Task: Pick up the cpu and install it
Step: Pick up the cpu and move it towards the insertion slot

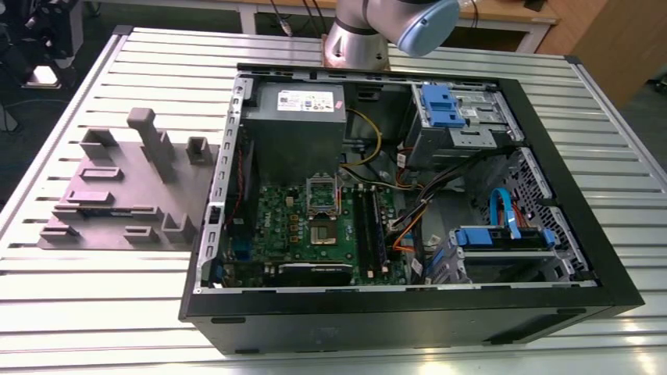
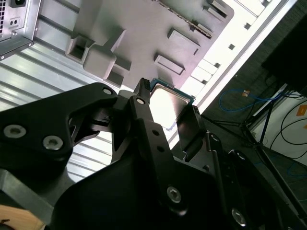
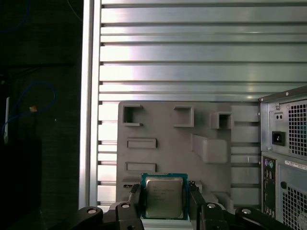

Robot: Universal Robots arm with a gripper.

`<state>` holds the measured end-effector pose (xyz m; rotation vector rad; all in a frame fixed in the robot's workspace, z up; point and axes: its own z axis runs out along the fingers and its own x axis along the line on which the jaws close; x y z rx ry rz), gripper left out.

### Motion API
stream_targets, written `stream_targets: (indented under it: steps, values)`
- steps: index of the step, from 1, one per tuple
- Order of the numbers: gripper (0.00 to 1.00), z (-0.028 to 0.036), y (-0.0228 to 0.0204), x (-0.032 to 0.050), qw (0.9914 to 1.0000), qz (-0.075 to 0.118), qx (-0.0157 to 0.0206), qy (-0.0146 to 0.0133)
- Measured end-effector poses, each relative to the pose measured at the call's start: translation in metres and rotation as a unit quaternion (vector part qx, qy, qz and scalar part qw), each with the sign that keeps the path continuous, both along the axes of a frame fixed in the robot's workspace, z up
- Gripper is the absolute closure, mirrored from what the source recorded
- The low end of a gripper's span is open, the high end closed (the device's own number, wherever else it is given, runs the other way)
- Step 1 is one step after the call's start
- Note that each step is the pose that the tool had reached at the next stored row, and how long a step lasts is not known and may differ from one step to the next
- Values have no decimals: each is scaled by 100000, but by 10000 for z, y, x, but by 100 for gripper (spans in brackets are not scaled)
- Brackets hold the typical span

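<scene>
Silvery-grey, the small flat square cpu (image 3: 164,196) hangs pinched by two edges in the black gripper (image 3: 164,191), clear of the grey moulded tray (image 3: 168,143) near an edge of the slatted metal table (image 3: 192,57); so slim a hold could let it tilt or drop.

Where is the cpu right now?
In both wrist views, the cpu sits clamped between the fingers of the gripper, held above the grey fixture tray that lies beside the computer case.
</scene>
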<state>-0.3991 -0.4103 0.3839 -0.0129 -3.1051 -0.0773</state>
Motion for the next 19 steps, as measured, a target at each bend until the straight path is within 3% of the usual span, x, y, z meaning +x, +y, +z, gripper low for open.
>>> stream_targets:
  steps: [19]
  values:
    - [53,0,0,48,100000,3,0,2]
